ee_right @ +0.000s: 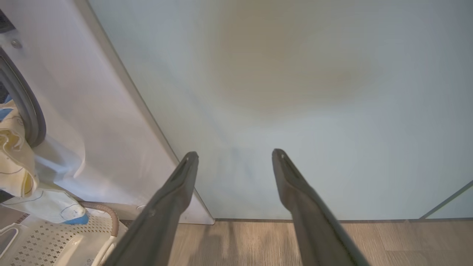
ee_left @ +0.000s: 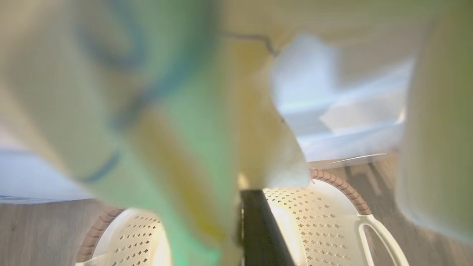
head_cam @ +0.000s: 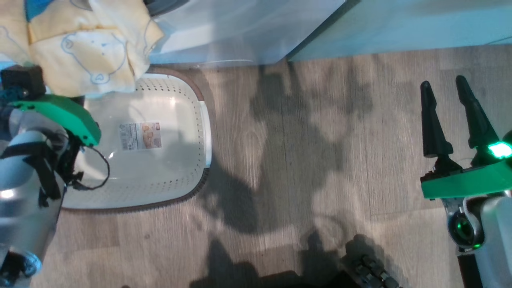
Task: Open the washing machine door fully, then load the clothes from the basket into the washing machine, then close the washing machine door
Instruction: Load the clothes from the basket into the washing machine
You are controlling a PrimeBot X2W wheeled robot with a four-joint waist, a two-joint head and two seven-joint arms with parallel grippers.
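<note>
**A:** Head view?
**B:** The clothes [head_cam: 88,52] hang bunched above the far end of the basket [head_cam: 160,172], against the white front of the washing machine [head_cam: 224,36]. The right gripper [head_cam: 442,81] stands spread and bare over the floor [head_cam: 304,160], well apart from them.
**A:** Left wrist?
**B:** Blurred. The left gripper [ee_left: 253,207] is clenched on that fabric, with the basket below.
**A:** Right wrist?
**B:** Fingers parted, facing a mint cabinet [ee_right: 295,92]; the grey ring [ee_right: 26,103] sits at left

A pale mint green cabinet [head_cam: 400,28] is standing along the far edge of the grey-brown wooden floor [head_cam: 400,120], and dark soft shadows [head_cam: 296,160] are lying across the floor's middle.
</note>
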